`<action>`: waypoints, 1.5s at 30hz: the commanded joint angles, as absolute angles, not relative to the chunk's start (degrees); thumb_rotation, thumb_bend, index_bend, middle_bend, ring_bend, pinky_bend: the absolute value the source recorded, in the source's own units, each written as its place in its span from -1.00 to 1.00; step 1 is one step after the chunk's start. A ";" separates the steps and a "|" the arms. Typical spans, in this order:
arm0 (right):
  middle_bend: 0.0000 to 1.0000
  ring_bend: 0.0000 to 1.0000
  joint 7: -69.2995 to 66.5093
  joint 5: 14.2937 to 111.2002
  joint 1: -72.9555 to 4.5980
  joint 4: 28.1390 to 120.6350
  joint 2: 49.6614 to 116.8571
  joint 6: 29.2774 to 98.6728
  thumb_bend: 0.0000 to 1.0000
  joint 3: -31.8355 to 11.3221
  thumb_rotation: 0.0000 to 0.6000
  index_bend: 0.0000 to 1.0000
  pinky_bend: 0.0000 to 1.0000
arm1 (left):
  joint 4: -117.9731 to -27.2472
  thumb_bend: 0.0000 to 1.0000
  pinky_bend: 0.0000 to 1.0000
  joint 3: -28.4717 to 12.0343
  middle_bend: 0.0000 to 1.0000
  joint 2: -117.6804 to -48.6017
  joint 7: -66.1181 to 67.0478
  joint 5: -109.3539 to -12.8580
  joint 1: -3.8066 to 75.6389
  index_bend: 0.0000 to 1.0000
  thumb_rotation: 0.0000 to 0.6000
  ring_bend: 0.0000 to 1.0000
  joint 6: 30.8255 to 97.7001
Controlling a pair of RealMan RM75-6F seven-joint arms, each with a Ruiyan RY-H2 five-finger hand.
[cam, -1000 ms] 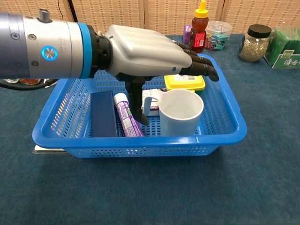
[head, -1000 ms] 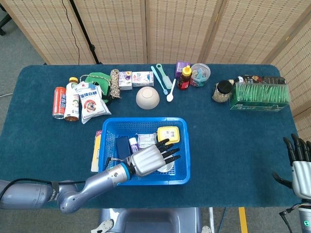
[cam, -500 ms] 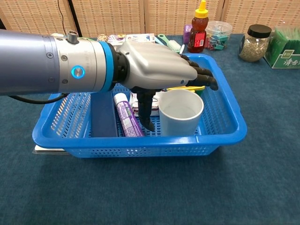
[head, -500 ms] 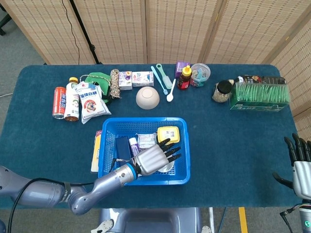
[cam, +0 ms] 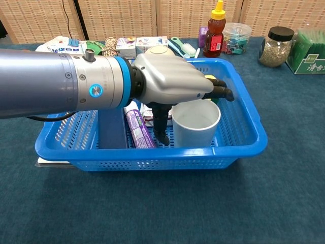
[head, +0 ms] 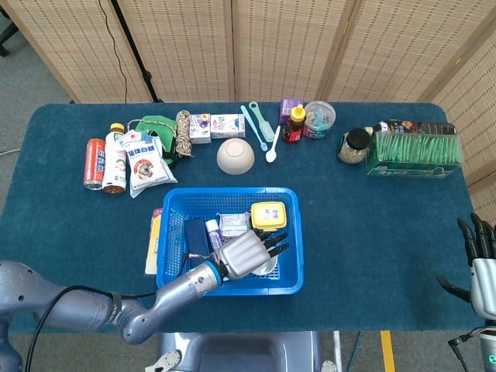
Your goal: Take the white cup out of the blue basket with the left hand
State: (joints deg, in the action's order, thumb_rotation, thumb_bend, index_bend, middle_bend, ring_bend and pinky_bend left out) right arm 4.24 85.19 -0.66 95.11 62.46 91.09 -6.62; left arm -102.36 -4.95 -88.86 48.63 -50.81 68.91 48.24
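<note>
The white cup (cam: 195, 124) stands upright in the front right of the blue basket (cam: 246, 118). My left hand (cam: 172, 84) hovers low over the cup, its fingers stretched across the far rim and its thumb hanging down beside the cup's left wall. Nothing is held in it. In the head view the left hand (head: 246, 252) covers most of the cup (head: 268, 269) inside the basket (head: 292, 232). My right hand (head: 482, 262) is at the far right edge, off the table, fingers spread and empty.
Beside the cup the basket holds a purple tube (cam: 135, 126), a dark blue box (cam: 111, 127) and a yellow-lidded box (head: 268, 215). Along the table's back are a bowl (head: 235, 156), cans, a sauce bottle (cam: 215, 29), a jar (cam: 276, 47) and a green box (head: 412, 152).
My left hand has sunk lower over the cup and drawn slightly nearer, its thumb now close to the cup's left wall. The right hand has barely moved.
</note>
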 commanded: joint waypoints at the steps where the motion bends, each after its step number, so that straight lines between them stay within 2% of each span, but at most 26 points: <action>1: -1.00 -1.00 4.20 85.30 -0.66 95.17 62.45 91.13 -1.00 -6.57 1.00 -1.00 -1.00 | -101.24 -0.87 -0.02 -4.63 -0.48 -89.72 47.00 -52.55 68.22 -0.48 1.00 -0.23 49.19; 2: -1.00 -1.00 4.23 85.35 -0.66 95.20 62.46 91.16 -1.00 -6.55 1.00 -1.00 -1.00 | -100.99 -0.83 0.00 -4.61 -0.40 -89.90 46.43 -53.17 68.01 -0.36 1.00 -0.17 49.37; 4: -1.00 -1.00 4.27 85.50 -0.65 95.16 62.50 91.25 -1.00 -6.50 1.00 -1.00 -1.00 | -100.42 -0.78 0.02 -4.62 -0.34 -90.28 44.79 -55.32 67.43 -0.26 1.00 -0.12 49.90; 8: -1.00 -1.00 4.36 85.48 -0.62 95.14 62.61 91.40 -1.00 -6.53 1.00 -1.00 -1.00 | -99.49 -0.67 0.02 -4.44 -0.26 -90.37 42.46 -58.72 66.51 -0.17 1.00 -0.06 50.78; 17: -1.00 -1.00 4.51 85.68 -0.68 95.15 62.69 91.37 -1.00 -6.39 1.00 -1.00 -1.00 | -99.57 -0.60 0.02 -4.97 -0.25 -89.76 40.15 -60.94 65.59 -0.15 1.00 -0.05 51.87; 21: -1.00 -1.00 4.55 85.70 -0.52 95.20 62.72 91.80 -1.00 -6.48 1.00 -1.00 -1.00 | -102.03 -0.60 0.02 -6.89 -0.25 -87.95 36.77 -63.59 64.57 -0.15 1.00 -0.06 53.84; 26: -1.00 -1.00 5.04 85.77 -0.44 95.39 62.79 91.91 -1.00 -6.37 1.00 -1.00 -1.00 | -108.74 -0.60 0.02 -10.67 -0.25 -80.34 27.34 -69.42 61.23 -0.15 1.00 -0.06 57.86; 34: -1.00 -1.00 5.95 86.18 -0.57 95.66 63.04 91.70 -1.00 -6.07 1.00 -1.00 -1.00 | -112.18 -0.60 0.02 -13.57 -0.25 -70.21 18.65 -73.09 57.42 -0.15 1.00 -0.07 60.06; 41: -1.00 -1.00 6.47 86.37 -0.67 95.77 63.17 91.46 -1.00 -5.86 1.00 -1.00 -1.00 | -111.23 -0.60 0.02 -12.42 -0.26 -62.68 13.68 -75.81 53.24 -0.15 1.00 -0.08 60.97; 45: -1.00 -1.00 6.90 86.63 -0.74 95.93 63.23 91.27 -1.00 -5.62 1.00 -1.00 -1.00 | -108.77 -0.60 0.02 -9.65 -0.27 -58.28 9.82 -80.30 48.85 -0.16 1.00 -0.09 63.24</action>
State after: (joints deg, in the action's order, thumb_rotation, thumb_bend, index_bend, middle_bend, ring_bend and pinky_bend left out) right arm 6.86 86.59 -0.73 95.89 63.22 91.31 -5.66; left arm -110.46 -11.45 -60.44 12.05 -77.38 51.29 61.58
